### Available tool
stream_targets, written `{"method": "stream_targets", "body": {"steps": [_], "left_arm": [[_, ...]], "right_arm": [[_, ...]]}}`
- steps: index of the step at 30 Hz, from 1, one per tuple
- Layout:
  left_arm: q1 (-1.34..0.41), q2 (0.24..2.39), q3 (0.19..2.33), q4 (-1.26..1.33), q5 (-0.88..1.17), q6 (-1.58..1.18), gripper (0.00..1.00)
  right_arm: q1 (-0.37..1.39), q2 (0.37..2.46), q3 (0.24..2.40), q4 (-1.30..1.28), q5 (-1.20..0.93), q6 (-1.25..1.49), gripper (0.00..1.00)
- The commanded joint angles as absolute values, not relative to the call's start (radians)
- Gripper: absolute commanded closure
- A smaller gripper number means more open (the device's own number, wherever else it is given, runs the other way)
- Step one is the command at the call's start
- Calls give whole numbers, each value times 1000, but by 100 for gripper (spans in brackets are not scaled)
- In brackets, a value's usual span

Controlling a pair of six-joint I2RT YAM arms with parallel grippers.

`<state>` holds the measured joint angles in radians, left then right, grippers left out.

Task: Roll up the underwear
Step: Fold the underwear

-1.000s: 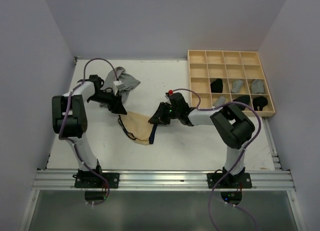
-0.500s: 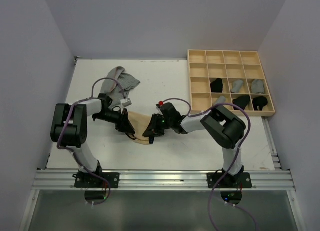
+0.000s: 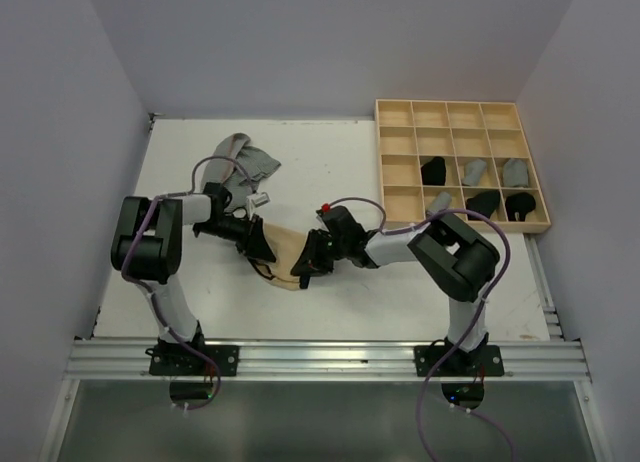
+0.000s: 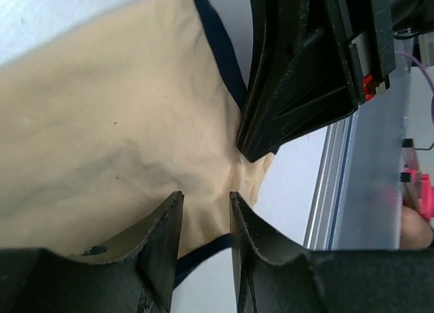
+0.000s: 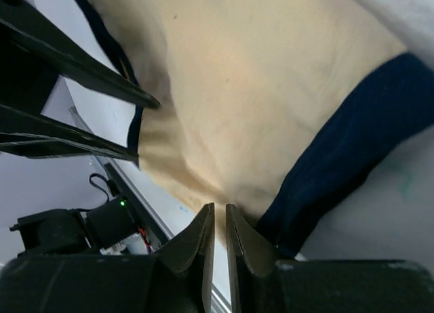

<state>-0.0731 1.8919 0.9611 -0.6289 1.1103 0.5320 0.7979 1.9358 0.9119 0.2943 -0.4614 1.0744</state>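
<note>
The tan underwear [image 3: 283, 248] with dark trim [image 5: 339, 143] lies flat mid-table, between both arms. My left gripper [image 3: 263, 253] is at its left near edge. In the left wrist view the gripper [image 4: 205, 194] straddles the trimmed edge with a clear gap, and the cloth [image 4: 102, 123] lies flat between the fingers. My right gripper [image 3: 303, 270] sits at the near corner. Its jaws [image 5: 220, 208] are closed to a thin slit on the tan cloth [image 5: 258, 76], which wrinkles toward them. The two grippers are almost touching.
A crumpled light grey garment [image 3: 247, 162] lies at the back left. The pale wooden grid tray [image 3: 400, 112] stands at the back right with several rolled black and grey pieces in its cells. The metal rail [image 3: 320, 360] runs along the near edge.
My left gripper came down from beside the grey garment to the tan underwear's edge. The right gripper came down to the near corner. Both pairs of jaws have narrowed.
</note>
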Motion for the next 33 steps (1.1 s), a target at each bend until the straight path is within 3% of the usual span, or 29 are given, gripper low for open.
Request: {"method": "stream_targets", "body": {"steps": [1,6,12,25,33], "left_arm": [[-74,1668,1029,-759,1092,719,61],[-115,1407,956,-743,921,857,52],[-271,1103,669,-511,651,994,47],[-503,1066,433,-268,456,1152,41],[-563,1092,394,-288,425,1239,50]], "right_arm": [[799,1774,946,165,-442,979,83],[798,1704,1066,5,-417,858,80],[802,1837,1124,-6,-483,818,82],[815,2040,965,205,-517,850,83],[813,2066,956,213,-522,850,83]]}}
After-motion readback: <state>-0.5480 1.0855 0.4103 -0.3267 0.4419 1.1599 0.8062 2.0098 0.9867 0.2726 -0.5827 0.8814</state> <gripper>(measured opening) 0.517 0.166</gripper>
